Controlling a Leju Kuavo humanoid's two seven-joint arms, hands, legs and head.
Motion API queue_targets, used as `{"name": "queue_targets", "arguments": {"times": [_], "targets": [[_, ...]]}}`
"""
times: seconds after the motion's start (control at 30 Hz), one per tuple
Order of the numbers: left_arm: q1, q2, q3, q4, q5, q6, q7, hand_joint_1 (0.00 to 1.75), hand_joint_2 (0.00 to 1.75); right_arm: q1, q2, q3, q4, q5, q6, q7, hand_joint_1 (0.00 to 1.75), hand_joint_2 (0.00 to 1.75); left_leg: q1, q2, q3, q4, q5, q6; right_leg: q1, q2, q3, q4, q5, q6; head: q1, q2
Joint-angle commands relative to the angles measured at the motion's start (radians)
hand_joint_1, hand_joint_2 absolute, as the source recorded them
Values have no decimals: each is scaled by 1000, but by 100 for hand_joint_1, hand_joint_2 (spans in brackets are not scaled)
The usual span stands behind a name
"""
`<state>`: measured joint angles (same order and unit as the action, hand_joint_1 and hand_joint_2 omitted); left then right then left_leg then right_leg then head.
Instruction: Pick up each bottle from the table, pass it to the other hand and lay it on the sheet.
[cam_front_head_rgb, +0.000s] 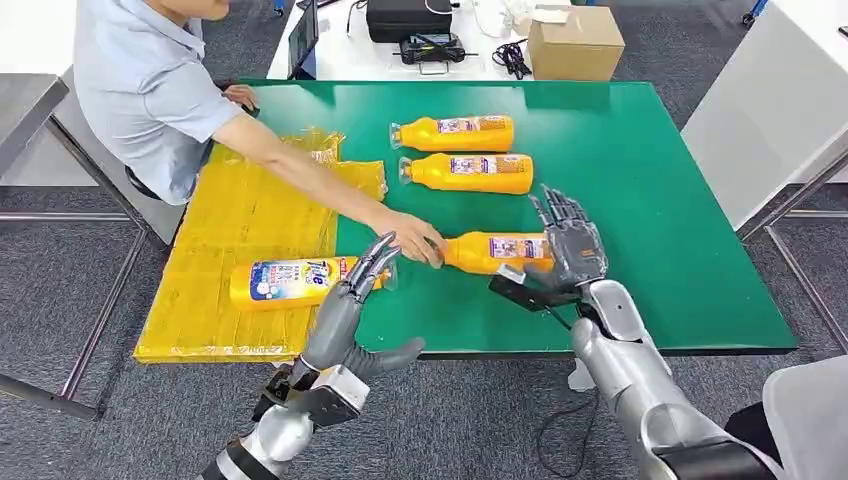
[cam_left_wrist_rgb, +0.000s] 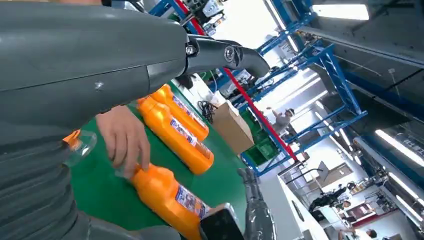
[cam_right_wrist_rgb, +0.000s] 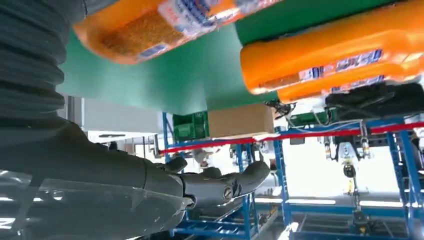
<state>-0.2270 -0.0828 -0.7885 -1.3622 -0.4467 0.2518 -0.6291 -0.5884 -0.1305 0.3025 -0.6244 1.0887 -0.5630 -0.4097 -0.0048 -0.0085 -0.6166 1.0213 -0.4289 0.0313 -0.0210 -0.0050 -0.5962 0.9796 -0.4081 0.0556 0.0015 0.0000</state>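
Crosswise, bottle (cam_front_head_rgb: 497, 251) cap points left.

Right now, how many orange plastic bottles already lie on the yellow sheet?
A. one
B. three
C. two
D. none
A: one orange bottle with a blue-and-white label lies on the yellow sheet, while two orange bottles lie on the bare green table and a fourth orange bottle sits between a person's hand and the right hand.
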Motion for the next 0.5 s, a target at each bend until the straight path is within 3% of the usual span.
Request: {"name": "queue_targets", "arguments": {"times": [0.03, 0.4, 0.5], "targets": [[-53, 12, -39, 47, 4, 3, 9, 0, 175, -78, 38, 27, 175, -51, 93, -5, 0, 175, 1, 1, 2, 0, -1, -1, 1, 1, 2, 0, 0, -2, 0, 0], [-46, 17, -31, 44, 9, 3, 14, 0, 175, -57, 32, 52, 201, -50, 175, 19, 0, 175, 2, 2, 5, 0, -2, -3, 2, 1, 5, -1, -1, -4, 0, 0], [-42, 15, -30, 47, 10, 0, 15, 0, 175, -67, 17, 101, 199, -1, 210, 83, 0, 175, 1, 0, 2, 0, -1, -1, 1, 0, 1, -1, 0, -1, 0, 0]]}}
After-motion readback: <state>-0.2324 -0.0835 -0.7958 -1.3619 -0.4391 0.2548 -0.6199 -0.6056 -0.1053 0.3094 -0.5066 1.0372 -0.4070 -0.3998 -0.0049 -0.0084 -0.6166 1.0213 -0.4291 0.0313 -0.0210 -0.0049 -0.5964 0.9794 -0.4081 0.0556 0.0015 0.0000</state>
